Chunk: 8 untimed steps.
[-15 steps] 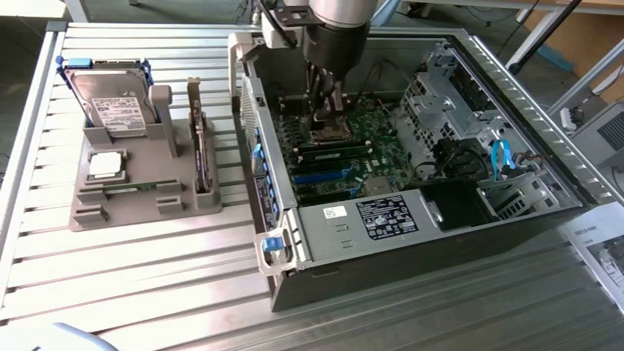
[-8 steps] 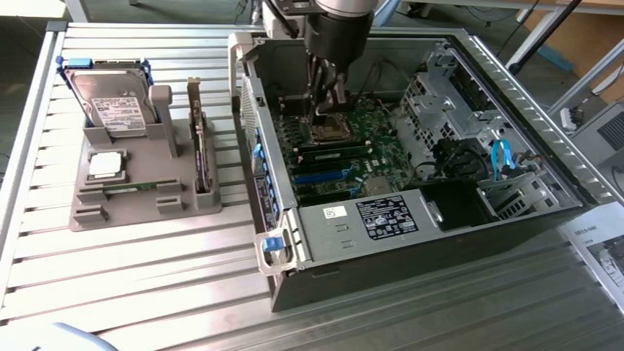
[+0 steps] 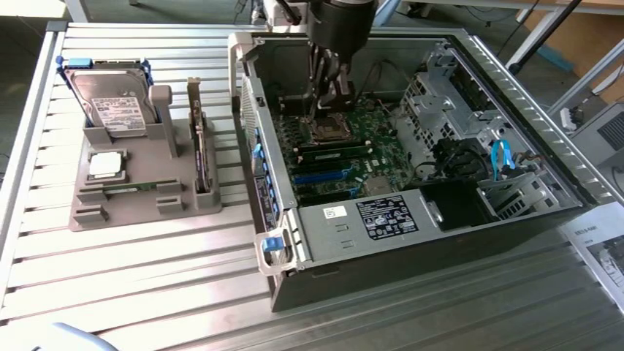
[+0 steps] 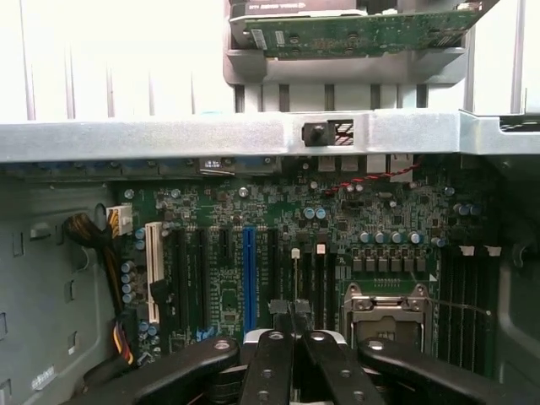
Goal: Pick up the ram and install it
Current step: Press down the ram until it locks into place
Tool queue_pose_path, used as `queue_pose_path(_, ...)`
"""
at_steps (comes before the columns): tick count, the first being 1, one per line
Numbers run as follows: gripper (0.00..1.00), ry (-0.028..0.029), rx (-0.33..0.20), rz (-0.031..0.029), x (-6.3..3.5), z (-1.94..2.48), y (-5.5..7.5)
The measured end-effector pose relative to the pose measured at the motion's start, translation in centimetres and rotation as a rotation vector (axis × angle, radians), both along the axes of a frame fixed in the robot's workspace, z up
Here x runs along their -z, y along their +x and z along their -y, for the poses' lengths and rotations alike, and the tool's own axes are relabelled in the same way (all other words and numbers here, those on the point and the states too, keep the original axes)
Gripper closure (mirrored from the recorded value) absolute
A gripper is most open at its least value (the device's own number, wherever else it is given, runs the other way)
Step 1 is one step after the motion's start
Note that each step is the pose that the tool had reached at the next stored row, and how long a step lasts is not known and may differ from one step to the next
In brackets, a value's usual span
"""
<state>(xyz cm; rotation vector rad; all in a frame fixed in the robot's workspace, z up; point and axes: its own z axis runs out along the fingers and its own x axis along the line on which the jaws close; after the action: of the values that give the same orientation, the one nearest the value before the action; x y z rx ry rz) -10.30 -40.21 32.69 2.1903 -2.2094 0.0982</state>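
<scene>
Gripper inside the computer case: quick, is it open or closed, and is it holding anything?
Gripper: fingers closed, down over the motherboard; they hold nothing.

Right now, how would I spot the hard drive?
Beside the open dark computer case, on the exterior view's left, sits a grey plastic holder. At its far end stands the silver box-shaped hard drive, white-labelled and far thicker than the thin green card alongside.

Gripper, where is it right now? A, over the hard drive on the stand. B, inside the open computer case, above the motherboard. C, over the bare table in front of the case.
B: the gripper hangs inside the case, just above the motherboard.
</scene>
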Motion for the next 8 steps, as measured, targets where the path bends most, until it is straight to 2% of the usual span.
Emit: queue_pose_path(8, 0.90, -0.0080, 0.000, 0.0001, -1.20, 0.00, 0.0)
